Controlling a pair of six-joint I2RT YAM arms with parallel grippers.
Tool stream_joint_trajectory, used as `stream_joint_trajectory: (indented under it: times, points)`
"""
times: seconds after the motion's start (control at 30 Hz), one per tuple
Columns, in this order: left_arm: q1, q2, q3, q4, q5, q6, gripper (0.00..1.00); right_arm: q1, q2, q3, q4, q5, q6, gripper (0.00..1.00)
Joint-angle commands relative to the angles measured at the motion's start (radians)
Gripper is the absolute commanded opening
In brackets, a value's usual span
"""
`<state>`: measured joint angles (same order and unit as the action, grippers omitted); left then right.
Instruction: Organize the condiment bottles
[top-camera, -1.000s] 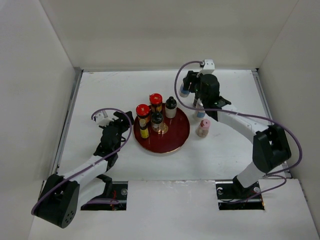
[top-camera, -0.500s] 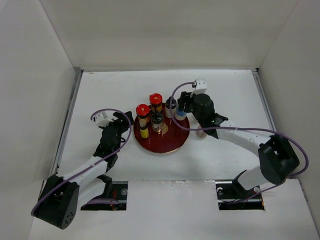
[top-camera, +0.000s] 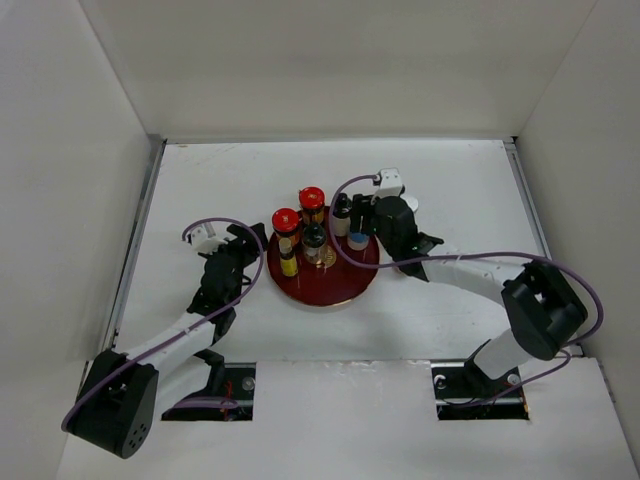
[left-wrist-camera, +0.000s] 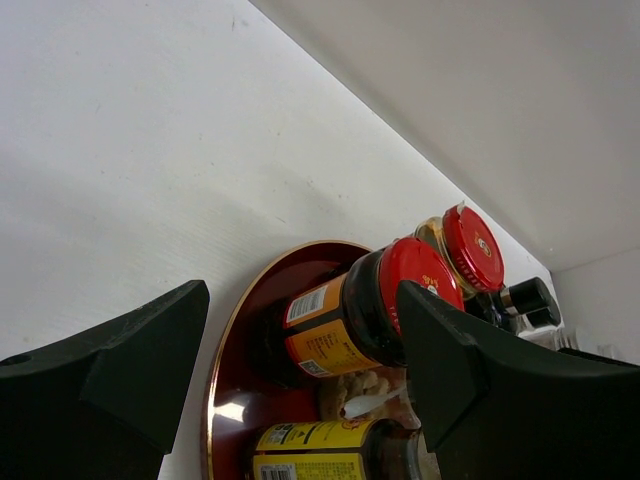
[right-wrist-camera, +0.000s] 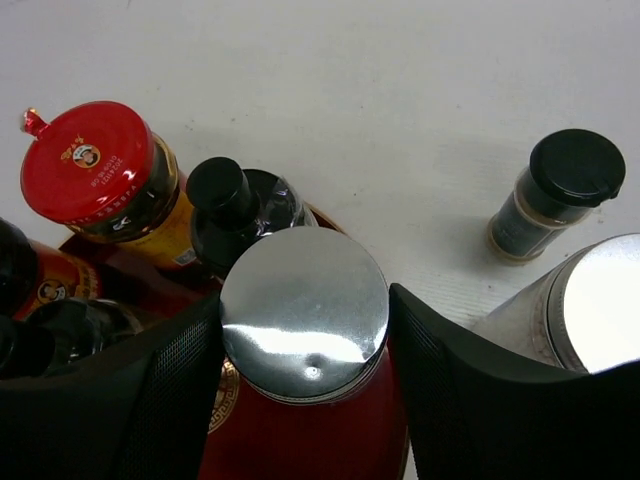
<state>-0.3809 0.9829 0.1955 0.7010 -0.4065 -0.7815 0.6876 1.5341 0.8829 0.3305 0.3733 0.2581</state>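
Observation:
The round dark red plate (top-camera: 330, 285) carries two red-capped jars (top-camera: 286, 220) (top-camera: 311, 197), two black-capped bottles (top-camera: 314, 238) (top-camera: 342, 208) and a yellow-labelled jar (top-camera: 288, 263). My right gripper (top-camera: 360, 232) is opening around a silver-capped, blue-banded jar (top-camera: 357, 241) over the plate's right part. In the right wrist view its cap (right-wrist-camera: 304, 312) sits between my fingers (right-wrist-camera: 450, 390), beside a black-capped bottle (right-wrist-camera: 225, 200). My left gripper (top-camera: 243, 250) is open and empty just left of the plate. Its wrist view shows a red-capped jar (left-wrist-camera: 420, 285) ahead. The pink jar is hidden.
A small dark black-capped jar (right-wrist-camera: 555, 195) stands on the table right of the plate. A second silver-capped white jar (right-wrist-camera: 600, 300) stands close beside my right finger. White walls enclose the table at the left, back and right.
My right arm has carried the blue-banded jar from the table's back right, leftward and nearer, to above the plate's right part. The left arm has not moved.

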Motion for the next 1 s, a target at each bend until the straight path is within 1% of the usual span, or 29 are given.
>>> stream_joint_trajectory:
  times: [0.0,0.07,0.13,0.27,0.33,0.37,0.4,0.47,0.5,0.53,0.57,0.6,0.63,0.73,0.77,0.8,0.87,0.97]
  points:
    - [-0.006,-0.012,-0.005,0.054,0.003,-0.009,0.75,0.02,-0.005,0.008,0.136,0.044,-0.013,0.71]
    - [-0.008,-0.015,-0.005,0.055,0.0,-0.007,0.75,0.025,-0.009,-0.005,0.14,0.049,-0.013,0.79]
    - [-0.011,-0.012,-0.004,0.055,-0.002,-0.004,0.75,0.025,-0.026,-0.012,0.137,0.049,-0.005,0.83]
    - [-0.011,-0.015,-0.005,0.055,-0.002,-0.002,0.75,0.025,-0.101,-0.022,0.136,0.058,0.006,0.86]
    - [-0.008,-0.016,-0.005,0.055,-0.003,-0.002,0.75,0.025,-0.152,-0.044,0.137,0.087,0.033,0.83]
    - [-0.006,-0.018,-0.008,0.055,-0.003,-0.005,0.75,0.022,-0.176,-0.058,0.139,0.107,0.049,0.79]
    - [-0.005,-0.023,-0.01,0.055,-0.003,-0.005,0.75,0.013,-0.193,-0.071,0.136,0.128,0.061,0.71]
    - [-0.005,-0.026,-0.008,0.055,-0.003,-0.001,0.75,-0.013,-0.218,-0.1,0.128,0.197,0.073,0.45]
    - [-0.005,-0.023,-0.008,0.055,-0.003,-0.001,0.75,-0.026,-0.221,-0.11,0.113,0.237,0.079,0.37]
    - [-0.003,-0.017,-0.008,0.055,-0.003,-0.004,0.75,-0.041,-0.223,-0.111,0.088,0.271,0.082,0.34]
    - [-0.003,-0.013,-0.008,0.055,-0.002,-0.009,0.75,-0.056,-0.215,-0.105,0.055,0.291,0.082,0.34]
    - [-0.003,-0.01,-0.008,0.055,0.001,-0.009,0.75,-0.073,-0.207,-0.095,0.023,0.306,0.084,0.37]
    - [-0.008,-0.006,-0.004,0.055,0.0,-0.007,0.75,-0.084,-0.2,-0.085,-0.005,0.321,0.09,0.44]
    - [-0.011,0.005,-0.002,0.058,0.0,-0.009,0.75,-0.112,-0.171,-0.053,-0.051,0.332,0.102,0.75]
    - [-0.009,0.005,-0.005,0.061,0.003,-0.01,0.75,-0.121,-0.155,-0.039,-0.064,0.332,0.096,0.81]
    - [-0.009,0.0,-0.005,0.063,0.003,-0.01,0.75,-0.131,-0.138,-0.029,-0.074,0.335,0.093,0.86]
    - [-0.011,-0.009,-0.005,0.063,-0.003,-0.001,0.75,-0.158,-0.114,-0.01,-0.103,0.311,0.104,0.91]
    - [-0.005,-0.015,-0.01,0.058,0.001,-0.007,0.75,-0.181,-0.08,0.013,-0.111,0.233,0.106,0.92]
